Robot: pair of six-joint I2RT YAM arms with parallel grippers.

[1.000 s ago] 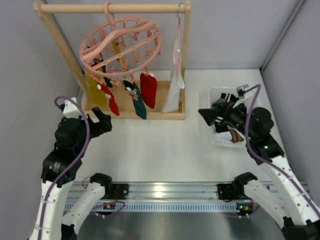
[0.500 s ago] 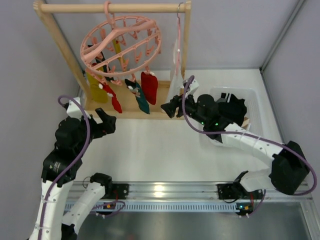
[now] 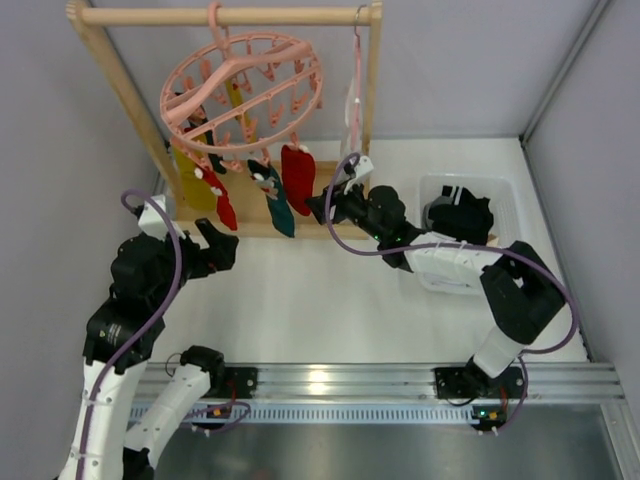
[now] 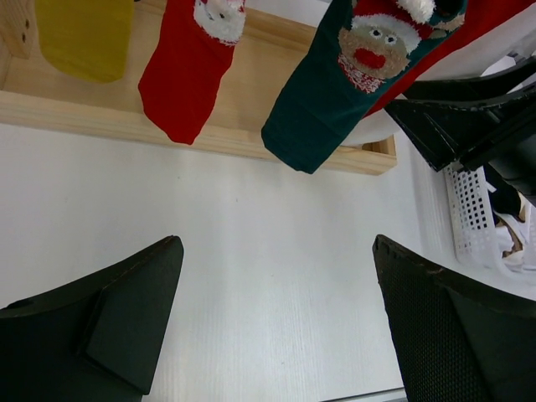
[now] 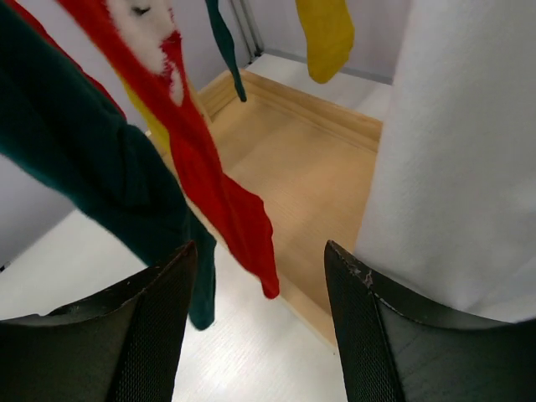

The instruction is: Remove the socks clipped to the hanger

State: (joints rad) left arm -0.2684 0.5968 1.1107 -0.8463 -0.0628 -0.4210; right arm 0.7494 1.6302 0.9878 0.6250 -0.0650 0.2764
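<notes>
The pink round hanger hangs from the wooden rack's top bar. Clipped to it are a yellow sock, a red sock, a dark teal sock and another red sock. My right gripper is open just right of that red sock. In the right wrist view the red sock's tip hangs just ahead of the open right gripper, with the teal sock to its left. My left gripper is open and empty below the socks. In its wrist view the left gripper faces bare table.
The wooden rack has a base tray. A white cloth on a slim hanger hangs right of my right gripper. A white bin holding dark garments stands at the right. Grey walls close both sides.
My right arm has swung left from over the white bin to the socks under the hanger. My left gripper has crept slightly forward and right.
</notes>
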